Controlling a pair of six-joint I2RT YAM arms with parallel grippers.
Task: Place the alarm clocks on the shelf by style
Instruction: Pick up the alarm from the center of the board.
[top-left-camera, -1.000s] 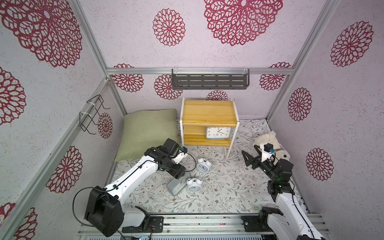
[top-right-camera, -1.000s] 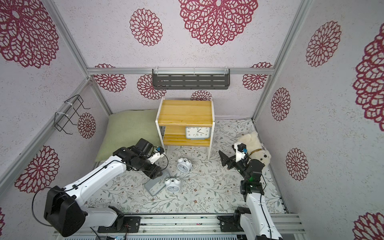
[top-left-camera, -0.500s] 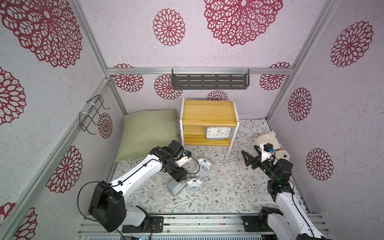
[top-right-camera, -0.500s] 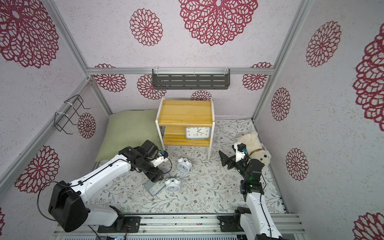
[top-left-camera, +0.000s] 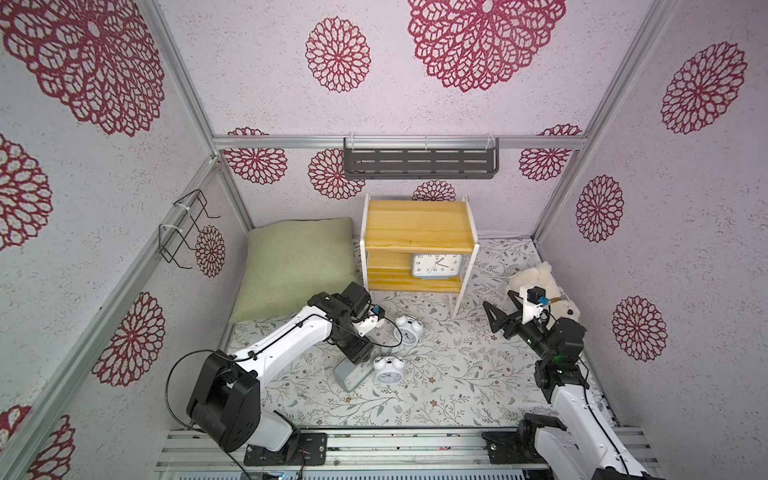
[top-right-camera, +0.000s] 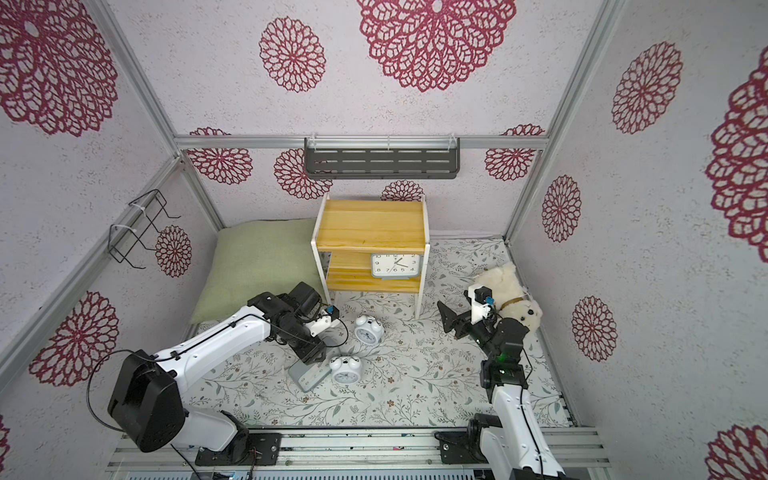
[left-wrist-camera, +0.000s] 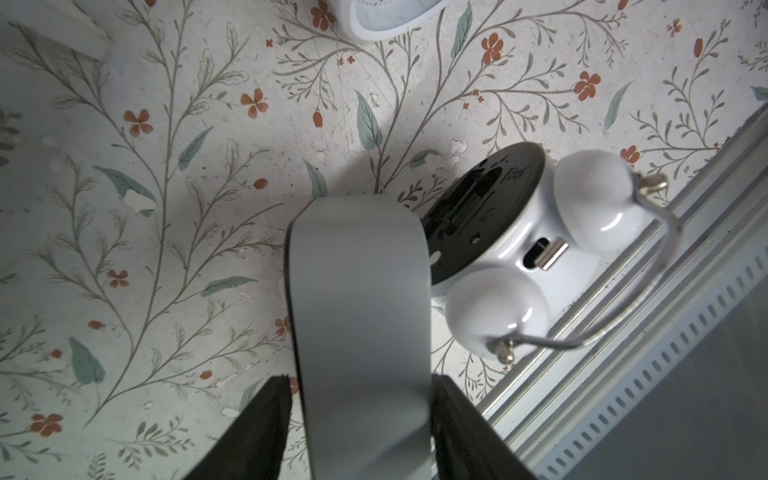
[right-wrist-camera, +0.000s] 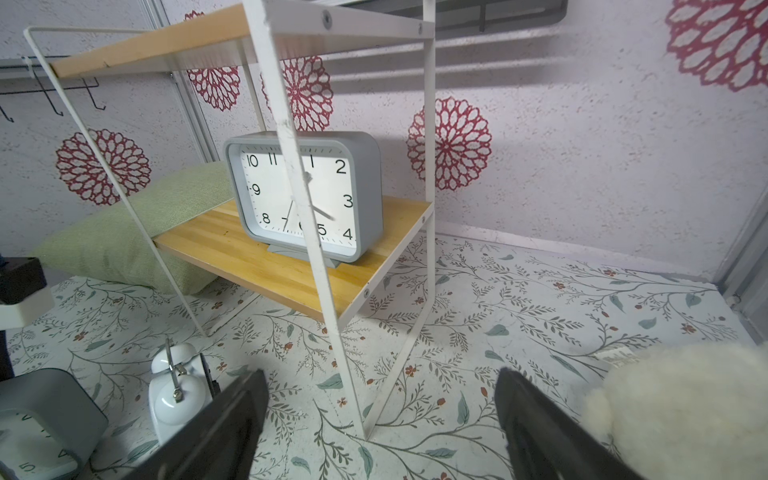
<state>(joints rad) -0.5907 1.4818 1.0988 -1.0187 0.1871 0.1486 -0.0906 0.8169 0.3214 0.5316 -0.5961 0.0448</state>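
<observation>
Fingers (left-wrist-camera: 257, 432) of the left gripper (top-left-camera: 358, 356) stand half-parted either side of a grey rectangular clock (left-wrist-camera: 361, 332) on the floor (top-left-camera: 457, 374) in front of the shelf (top-left-camera: 417, 220), off its left leg. One looks pressed to the case and a sliver of floor shows at the other, so I cannot tell whether they grip. Just beside that clock sits a twin-bell clock (top-left-camera: 387, 370). Nearer the shelf sits a second twin-bell clock (top-left-camera: 408, 329). On the shelf's lower board stands another rectangular clock (top-left-camera: 436, 266). Right of the shelf, the right gripper (right-wrist-camera: 380, 374) hangs wide open, holding nothing, near a plush toy (top-left-camera: 540, 282).
</observation>
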